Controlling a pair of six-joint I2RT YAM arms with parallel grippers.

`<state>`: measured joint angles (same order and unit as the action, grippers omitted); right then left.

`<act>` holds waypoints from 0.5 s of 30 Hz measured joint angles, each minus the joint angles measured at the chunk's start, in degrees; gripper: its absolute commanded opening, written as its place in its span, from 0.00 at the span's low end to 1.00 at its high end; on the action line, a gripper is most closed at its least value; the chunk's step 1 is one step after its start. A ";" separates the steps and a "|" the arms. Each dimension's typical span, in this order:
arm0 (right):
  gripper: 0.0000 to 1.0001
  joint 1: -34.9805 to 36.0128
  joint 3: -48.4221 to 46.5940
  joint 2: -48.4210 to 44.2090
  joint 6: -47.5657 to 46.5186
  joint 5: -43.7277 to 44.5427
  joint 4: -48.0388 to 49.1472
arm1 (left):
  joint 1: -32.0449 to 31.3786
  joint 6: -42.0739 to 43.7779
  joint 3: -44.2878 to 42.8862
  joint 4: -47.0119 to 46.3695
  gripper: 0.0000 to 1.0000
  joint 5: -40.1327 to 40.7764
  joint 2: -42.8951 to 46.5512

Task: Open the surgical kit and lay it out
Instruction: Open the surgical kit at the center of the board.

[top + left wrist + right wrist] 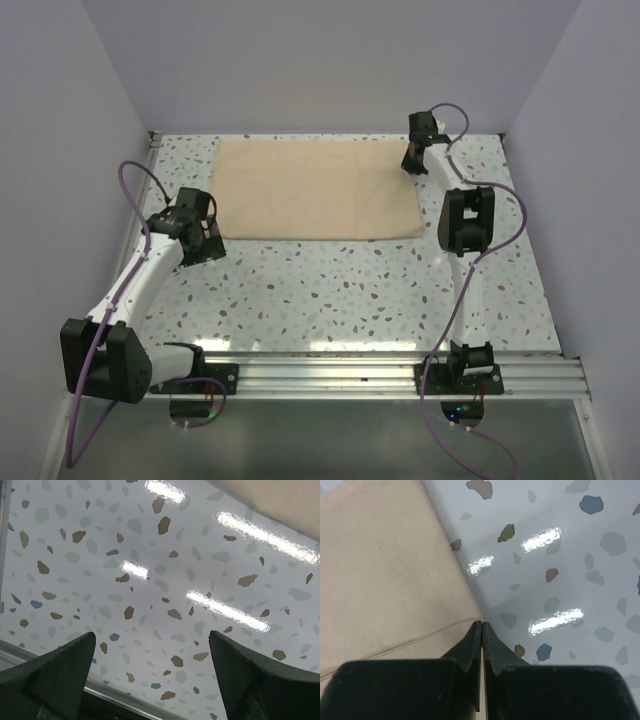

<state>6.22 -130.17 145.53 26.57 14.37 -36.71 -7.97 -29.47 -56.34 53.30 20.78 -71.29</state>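
Beige woven cloth wrap (315, 188), rectangular and folded flat, lies on the white speckled terrazzo table (360, 290), toward 12 o'clock from the table's centre. Its long edges run from 9 o'clock to 3 o'clock. The surface is smooth, with faint creases. In the right wrist view a stitched or folded line crosses the wrap near its corner. The wrap is closed, and its inside is hidden in all views.

Right end effector (481, 624): the fingers are together, tip against tip, at the wrap's 2 o'clock corner, where the cloth edge meets the table. A thin pale sliver shows between the fingers lower down. The views do not show whether this is cloth, so a grip on the wrap cannot be confirmed.

Left end effector (212, 238): the fingers stand wide apart and hold nothing. It sits over bare table just beside the wrap's 8 o'clock corner. In the left wrist view only a strip of cloth shows, at 1 o'clock.
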 measured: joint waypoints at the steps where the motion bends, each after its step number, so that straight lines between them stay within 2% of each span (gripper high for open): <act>1: 0.00 0.17 0.00 -0.26 0.00 0.09 -0.22 | 0.00 0.00 0.00 0.00 1.00 0.00 0.00; 15: 0.00 4.11 2.71 -11.10 -0.66 0.92 -4.02 | 0.00 -0.02 -2.67 0.15 0.99 -0.66 0.00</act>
<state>10.33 -127.46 134.43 25.91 15.29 -40.73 -7.97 -29.50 -59.00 53.45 20.12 -71.29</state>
